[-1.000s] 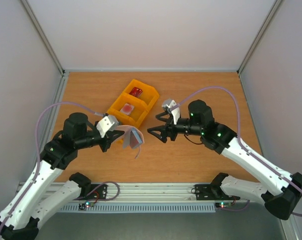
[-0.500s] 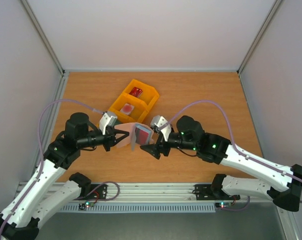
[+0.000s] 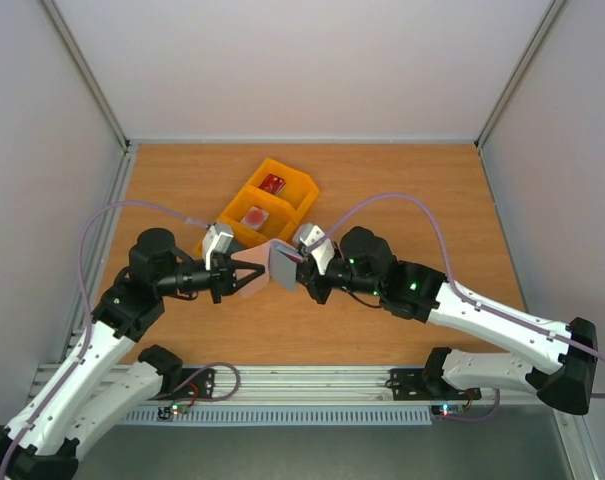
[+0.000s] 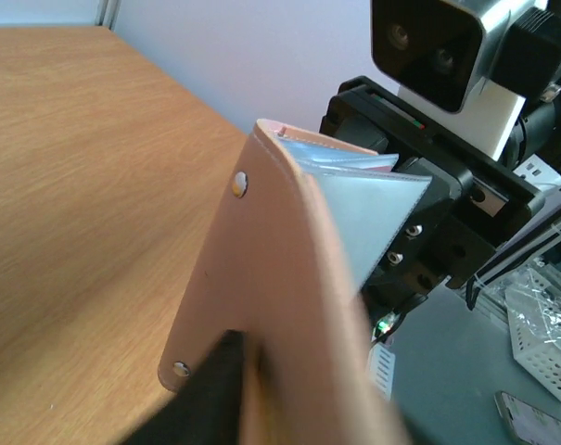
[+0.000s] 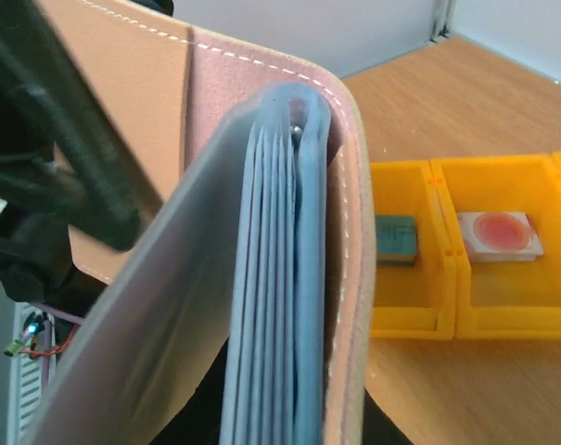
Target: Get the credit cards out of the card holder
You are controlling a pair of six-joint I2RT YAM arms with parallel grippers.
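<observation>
Holder held up mid-table: left gripper clamped on its brown flap, right gripper pinching the blue-grey panel. Red card, pink card and teal card lie in the tray at 12 o'clock (a reddish edge in one pocket suggests another is left).

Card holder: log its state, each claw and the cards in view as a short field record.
card holder: held up, partly open, between both claws
left claw: shut on the taupe cover
right claw: at the blue-grey panel, grip unclear
yellow tray: dark red card in far compartment; whitish-pink card in middle; teal card beside it
</observation>
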